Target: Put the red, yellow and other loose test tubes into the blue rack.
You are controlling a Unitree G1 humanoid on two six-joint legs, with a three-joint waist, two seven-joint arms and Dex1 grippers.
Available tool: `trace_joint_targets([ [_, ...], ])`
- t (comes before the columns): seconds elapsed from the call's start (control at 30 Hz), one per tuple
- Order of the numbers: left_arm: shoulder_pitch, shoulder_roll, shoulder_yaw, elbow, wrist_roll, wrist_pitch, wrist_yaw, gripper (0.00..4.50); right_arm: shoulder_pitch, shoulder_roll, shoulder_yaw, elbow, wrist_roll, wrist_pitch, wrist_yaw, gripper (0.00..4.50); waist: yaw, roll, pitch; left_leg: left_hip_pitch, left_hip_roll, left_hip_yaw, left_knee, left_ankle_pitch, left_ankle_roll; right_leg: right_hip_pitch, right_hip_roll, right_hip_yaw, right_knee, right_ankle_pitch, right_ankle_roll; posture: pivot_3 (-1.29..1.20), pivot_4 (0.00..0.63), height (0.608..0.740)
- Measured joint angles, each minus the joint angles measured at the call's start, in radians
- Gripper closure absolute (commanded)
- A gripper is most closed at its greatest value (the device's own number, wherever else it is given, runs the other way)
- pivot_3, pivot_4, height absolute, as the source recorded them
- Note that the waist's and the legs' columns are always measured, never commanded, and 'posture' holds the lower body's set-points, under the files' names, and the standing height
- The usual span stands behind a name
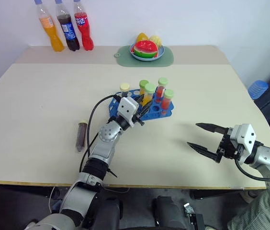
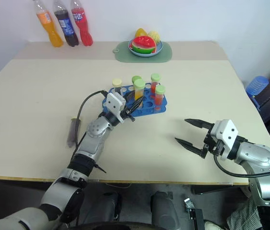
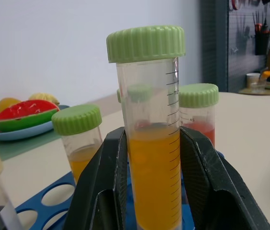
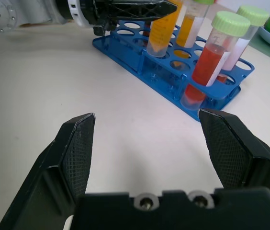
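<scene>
The pale beige counter carries a blue plastic rack just ahead of the left hand. A dark-filled loose tube with a cream cap lies flat on the counter, out to the left of that hand's arm. Far beyond the hand, three soft-drink bottles stand at the back edge, and a grey-green mat lies there under a blue plate.

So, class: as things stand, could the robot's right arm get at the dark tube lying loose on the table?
Probably not easily. The dark tube lies beyond the left arm, whose tool is shut on the orange tube at the blue rack; the open right tool would have to cross it.
</scene>
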Motion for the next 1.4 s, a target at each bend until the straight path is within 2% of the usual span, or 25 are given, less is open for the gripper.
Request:
trace_joint_targets([
  [0.17,0.020,-0.004,-0.003,0.083,0.014,0.004,-0.001,3.08,-0.009,0.004,0.002,0.000,0.000,0.003,0.000,0.68,-0.003,0.000,0.000,-0.002,0.000,0.000,0.000,0.000,0.000,-0.002,0.000,0.000,0.000,0.000,0.000,0.00,0.150,0.740],
  [0.37,0.017,-0.011,-0.001,0.088,0.016,-0.006,-0.009,3.08,-0.008,0.011,0.008,-0.003,0.000,0.007,0.000,0.68,0.000,-0.001,0.001,-0.002,0.000,0.000,0.000,0.000,0.000,-0.002,0.000,0.000,0.000,0.000,0.000,0.00,0.150,0.740],
  [0.47,0.029,-0.009,0.014,0.062,-0.043,0.034,-0.074,2.01,-0.008,0.012,0.008,-0.004,0.000,0.008,0.000,0.68,-0.002,-0.001,0.001,-0.002,0.000,0.000,-0.001,0.000,0.000,-0.002,0.000,0.000,0.000,0.000,0.000,0.00,0.150,0.740],
  [0.6,0.055,-0.028,0.019,-0.020,-0.087,0.059,-0.094,0.05,-0.009,0.019,0.014,-0.005,-0.001,0.010,-0.005,0.68,-0.001,-0.001,0.001,-0.002,0.000,0.000,-0.001,0.000,0.000,-0.002,0.000,0.000,0.000,0.000,0.000,0.00,0.150,0.740],
  [0.7,0.071,-0.030,0.022,-0.163,-0.116,0.083,-0.074,0.05,-0.011,0.024,0.027,-0.006,-0.002,0.010,-0.009,0.68,-0.002,-0.001,0.001,-0.002,0.000,0.000,-0.001,0.000,0.000,-0.003,0.000,0.000,0.000,0.000,0.000,0.00,0.150,0.740],
  [0.83,0.129,0.014,0.044,-0.411,-0.178,0.189,-0.064,0.05,-0.012,0.024,0.029,-0.007,-0.001,0.010,-0.010,0.68,-0.004,-0.001,0.001,-0.002,0.000,0.000,-0.001,0.000,0.000,-0.003,0.000,0.000,0.000,0.000,0.000,0.00,0.150,0.740],
  [0.93,0.184,0.085,0.095,-0.585,-0.213,0.347,-0.004,0.05,-0.011,0.024,0.030,-0.007,-0.001,0.010,-0.008,0.68,-0.004,-0.001,0.001,-0.002,0.001,-0.001,-0.001,0.000,0.000,-0.002,0.000,0.000,0.000,0.000,0.000,0.00,0.150,0.740],
  [1.0,0.200,0.150,0.165,-0.706,-0.216,0.599,0.119,0.05,-0.015,0.024,0.031,-0.006,-0.001,0.010,-0.004,0.68,-0.004,-0.002,0.002,-0.002,0.001,-0.002,-0.001,0.000,0.000,-0.002,0.000,0.000,0.000,0.000,0.000,0.00,0.150,0.740],
  [1.07,0.199,0.231,0.299,-0.825,-0.268,0.955,0.259,0.05,-0.024,0.024,0.033,0.001,-0.001,0.007,0.006,0.68,-0.011,-0.002,0.003,-0.002,0.001,-0.004,-0.001,0.000,0.000,-0.003,0.001,0.000,0.001,0.000,0.000,0.00,0.150,0.740],
  [1.1,0.199,0.249,0.361,-0.865,-0.291,1.070,0.305,0.05,-0.024,0.024,0.033,0.008,-0.001,0.006,0.010,0.68,-0.012,-0.002,0.003,-0.002,0.001,-0.005,-0.001,0.000,0.000,-0.003,0.001,0.000,0.001,0.000,0.000,0.00,0.150,0.740],
  [1.13,0.191,0.248,0.426,-0.912,-0.309,1.191,0.363,0.05,-0.025,0.024,0.033,0.020,-0.001,0.004,0.014,0.68,-0.009,-0.003,0.004,-0.002,0.001,-0.005,-0.001,0.000,0.000,-0.003,0.000,0.000,0.000,-0.001,0.000,0.00,0.150,0.740],
  [1.23,0.044,0.155,0.636,-1.000,-0.314,1.621,0.536,0.05,-0.052,0.032,0.060,0.040,-0.002,-0.003,0.027,0.68,0.007,-0.007,0.006,-0.004,-0.001,-0.006,0.001,0.000,0.000,-0.001,-0.001,-0.005,0.000,-0.001,0.001,0.00,0.150,0.740],
  [1.3,-0.036,0.140,0.711,-1.008,-0.292,1.839,0.598,0.05,-0.064,0.037,0.072,0.042,-0.002,-0.010,0.036,0.68,0.004,-0.009,0.006,-0.004,-0.002,-0.006,0.001,0.000,0.000,-0.001,-0.001,-0.006,-0.001,-0.001,0.001,0.00,0.150,0.740],
  [1.4,-0.079,0.115,0.769,-0.986,-0.276,1.961,0.687,0.05,-0.079,0.046,0.089,0.076,-0.004,-0.017,0.047,0.68,-0.005,-0.009,0.006,-0.004,-0.001,-0.006,-0.001,0.000,-0.001,-0.003,-0.001,-0.005,-0.001,-0.001,0.001,0.00,0.150,0.740],
])
